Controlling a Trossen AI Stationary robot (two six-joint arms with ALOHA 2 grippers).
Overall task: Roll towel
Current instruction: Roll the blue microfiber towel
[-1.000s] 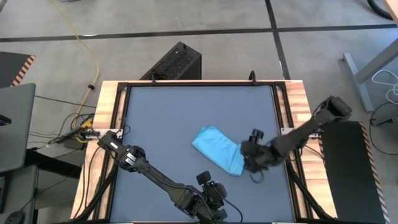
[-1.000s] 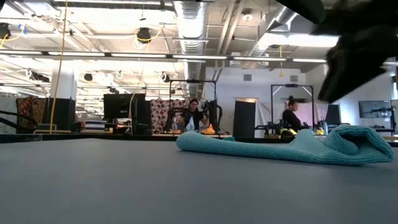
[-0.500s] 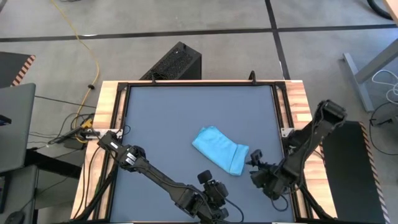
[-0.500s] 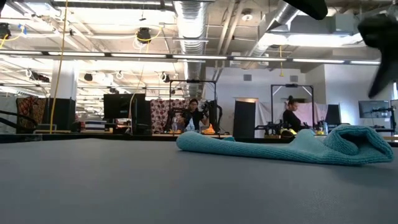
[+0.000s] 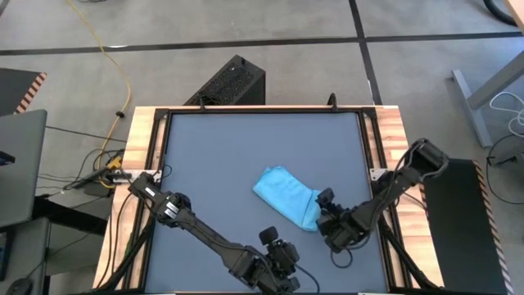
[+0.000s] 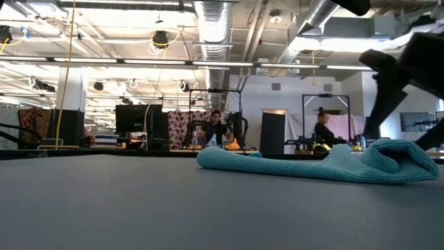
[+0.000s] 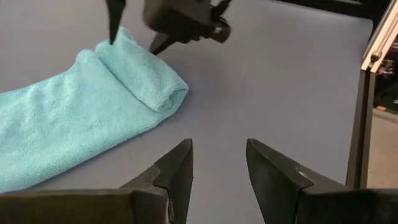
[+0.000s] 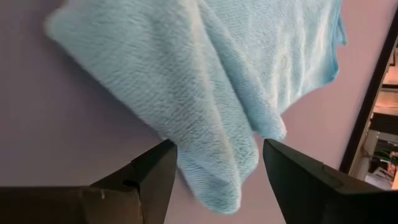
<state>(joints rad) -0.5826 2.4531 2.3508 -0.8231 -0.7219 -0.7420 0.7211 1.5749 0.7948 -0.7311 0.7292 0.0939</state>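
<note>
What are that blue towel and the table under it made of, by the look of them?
The towel looks like soft terry or microfibre cloth: fuzzy, looped, matte, sagging into rounded folds. The tabletop seems a smooth, matte dark grey sheet, maybe rubber or laminate; its side rails look like pale wood.

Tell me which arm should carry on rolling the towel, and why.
Right. The right gripper hangs open over the towel's rolled end, fingers straddling it. The left gripper waits open near the table's front edge, apart from the cloth.

Count: one towel [image 5: 286, 198] on one desk [image 5: 213, 156]. Two arms — two grippers, left gripper [image 5: 278, 277] and right gripper [image 5: 329, 220]. Two people [image 6: 216, 128] in the background.
</note>
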